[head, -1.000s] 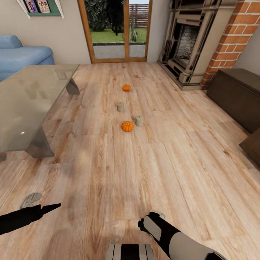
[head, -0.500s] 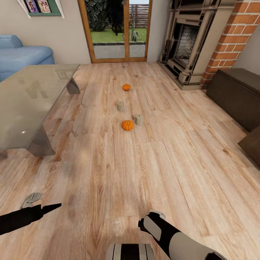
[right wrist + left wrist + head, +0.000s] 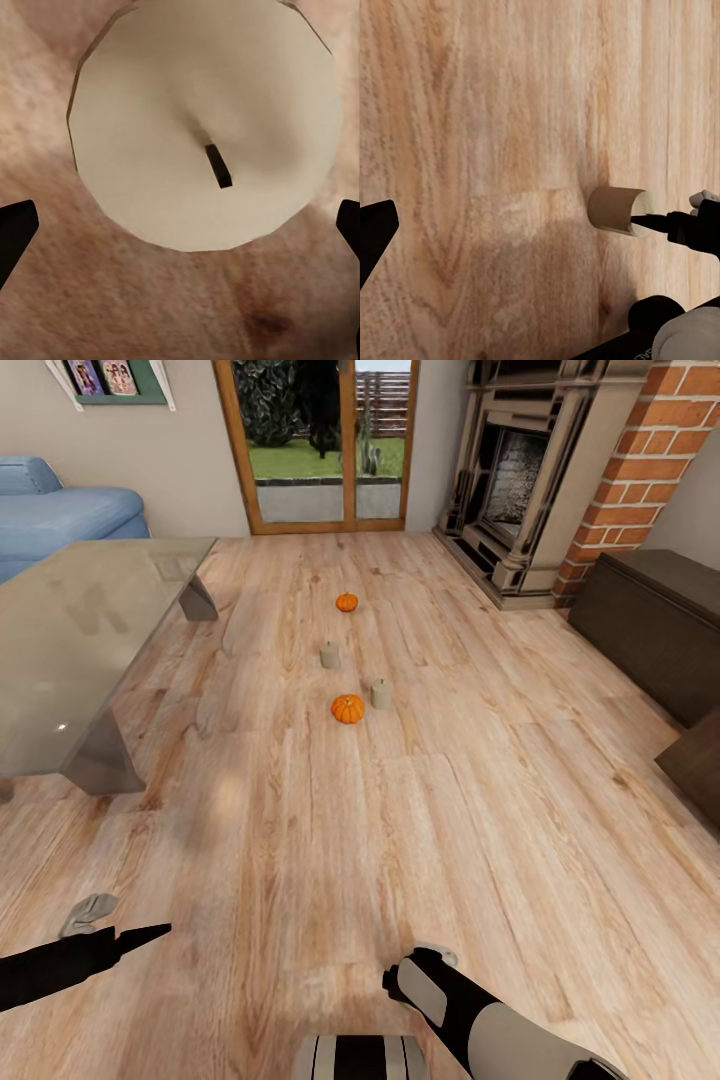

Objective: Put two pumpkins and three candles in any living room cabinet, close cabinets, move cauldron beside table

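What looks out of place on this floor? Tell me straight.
Decorations sit loose on the wooden floor: the far pumpkin, the near pumpkin, two upright candles, and a third candle below the open right gripper. Nothing is toppled, spilled or broken.

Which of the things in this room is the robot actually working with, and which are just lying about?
Part of the job: near pumpkin; candle beside it; far pumpkin; middle candle; third candle, close under the right wrist camera; glass coffee table; dark-brown cabinet.
Just there: blue sofa; fireplace; garden door.
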Tool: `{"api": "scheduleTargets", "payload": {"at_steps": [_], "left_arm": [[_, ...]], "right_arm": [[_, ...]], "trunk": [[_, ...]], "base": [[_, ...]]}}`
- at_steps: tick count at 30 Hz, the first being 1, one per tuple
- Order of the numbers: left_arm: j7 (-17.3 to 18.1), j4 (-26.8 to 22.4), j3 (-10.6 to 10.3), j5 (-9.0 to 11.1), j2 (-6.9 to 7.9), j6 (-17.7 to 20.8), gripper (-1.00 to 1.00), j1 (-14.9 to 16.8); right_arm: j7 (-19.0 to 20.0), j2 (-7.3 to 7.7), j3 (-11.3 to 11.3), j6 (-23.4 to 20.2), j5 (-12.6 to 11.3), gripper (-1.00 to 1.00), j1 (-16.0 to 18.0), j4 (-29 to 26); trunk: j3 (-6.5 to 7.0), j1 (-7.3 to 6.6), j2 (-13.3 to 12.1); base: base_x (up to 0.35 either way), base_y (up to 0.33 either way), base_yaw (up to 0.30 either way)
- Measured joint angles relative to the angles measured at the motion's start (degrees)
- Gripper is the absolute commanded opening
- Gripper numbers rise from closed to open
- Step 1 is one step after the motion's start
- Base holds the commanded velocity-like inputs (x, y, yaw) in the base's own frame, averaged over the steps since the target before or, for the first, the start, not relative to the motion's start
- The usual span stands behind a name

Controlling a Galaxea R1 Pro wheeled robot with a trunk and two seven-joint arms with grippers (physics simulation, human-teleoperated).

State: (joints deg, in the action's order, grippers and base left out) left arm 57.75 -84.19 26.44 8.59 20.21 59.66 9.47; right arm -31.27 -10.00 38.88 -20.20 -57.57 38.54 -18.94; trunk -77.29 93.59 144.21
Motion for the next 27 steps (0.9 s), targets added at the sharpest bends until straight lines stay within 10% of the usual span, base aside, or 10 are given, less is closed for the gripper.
{"api": "scheduleTargets", "payload": {"at_steps": [27], "left_arm": [[0.06,0.0,0.39,0.0,0.04,-0.09,1.0,0.0]], "right_arm": [[0.03,0.0,-0.09,0.0,0.01,1.0,0.0,0.0]], "trunk": [[-0.22,0.03,0.01]], "base": [[0.038,0.0,0.0]]}}
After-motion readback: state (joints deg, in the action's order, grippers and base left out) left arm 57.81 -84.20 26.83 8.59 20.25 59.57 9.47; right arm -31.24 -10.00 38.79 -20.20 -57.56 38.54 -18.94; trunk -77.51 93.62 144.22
